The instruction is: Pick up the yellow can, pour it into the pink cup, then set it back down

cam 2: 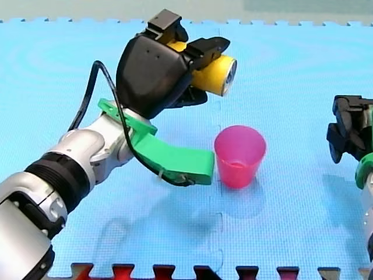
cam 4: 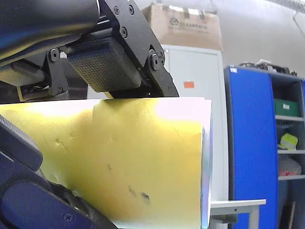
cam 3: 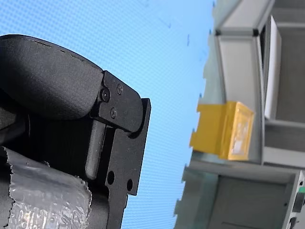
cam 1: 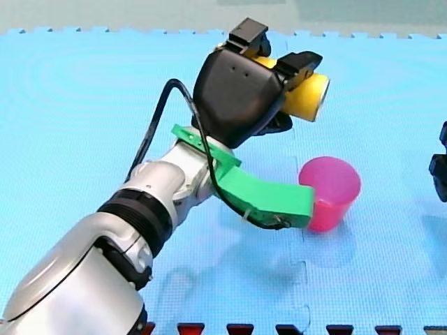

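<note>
Presently the yellow can is held on its side above the mat in the left hand, fingers clenched round it, so its contents could be spilled if its mouth is not brought over the pink cup below, while the right hand, which is empty but whose opening cannot be told, is seen at the right edge.

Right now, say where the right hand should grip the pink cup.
Probably take the pink cup by its side wall, from the robot's right, where the right hand is: it stands upright, and the left hand, holding the yellow can, has its arm close on the other side.
</note>
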You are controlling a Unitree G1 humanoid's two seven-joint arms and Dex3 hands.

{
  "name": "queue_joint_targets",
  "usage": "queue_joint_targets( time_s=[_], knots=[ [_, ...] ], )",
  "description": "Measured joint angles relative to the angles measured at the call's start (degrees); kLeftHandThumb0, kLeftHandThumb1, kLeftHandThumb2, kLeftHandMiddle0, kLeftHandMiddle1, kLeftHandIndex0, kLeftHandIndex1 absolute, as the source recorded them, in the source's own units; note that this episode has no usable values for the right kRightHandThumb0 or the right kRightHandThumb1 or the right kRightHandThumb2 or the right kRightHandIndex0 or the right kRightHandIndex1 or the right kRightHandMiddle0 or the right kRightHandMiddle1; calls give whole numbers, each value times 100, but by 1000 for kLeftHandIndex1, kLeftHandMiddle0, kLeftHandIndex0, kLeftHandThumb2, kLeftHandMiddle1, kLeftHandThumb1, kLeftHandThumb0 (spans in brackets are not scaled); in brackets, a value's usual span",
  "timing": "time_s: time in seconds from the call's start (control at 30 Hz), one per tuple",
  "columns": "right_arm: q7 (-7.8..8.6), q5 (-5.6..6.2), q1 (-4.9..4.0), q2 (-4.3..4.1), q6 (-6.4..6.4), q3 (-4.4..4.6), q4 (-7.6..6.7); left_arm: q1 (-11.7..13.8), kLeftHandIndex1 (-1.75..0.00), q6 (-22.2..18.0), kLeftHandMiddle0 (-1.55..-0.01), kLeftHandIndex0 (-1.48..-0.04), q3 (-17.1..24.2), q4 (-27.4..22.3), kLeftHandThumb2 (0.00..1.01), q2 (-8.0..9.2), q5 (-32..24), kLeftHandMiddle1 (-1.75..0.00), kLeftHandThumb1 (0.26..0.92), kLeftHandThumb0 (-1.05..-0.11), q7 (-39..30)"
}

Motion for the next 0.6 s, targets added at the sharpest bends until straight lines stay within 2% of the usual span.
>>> queue_joint_targets(
  time_s=[0.6],
  knots=[
    [-21, -3, 0, 5, -14, -2, 3, -35, -22, -95, -842, -1321, -13, 98, 7, -19, -79, -1746, 890, -350, 1]
  ],
)
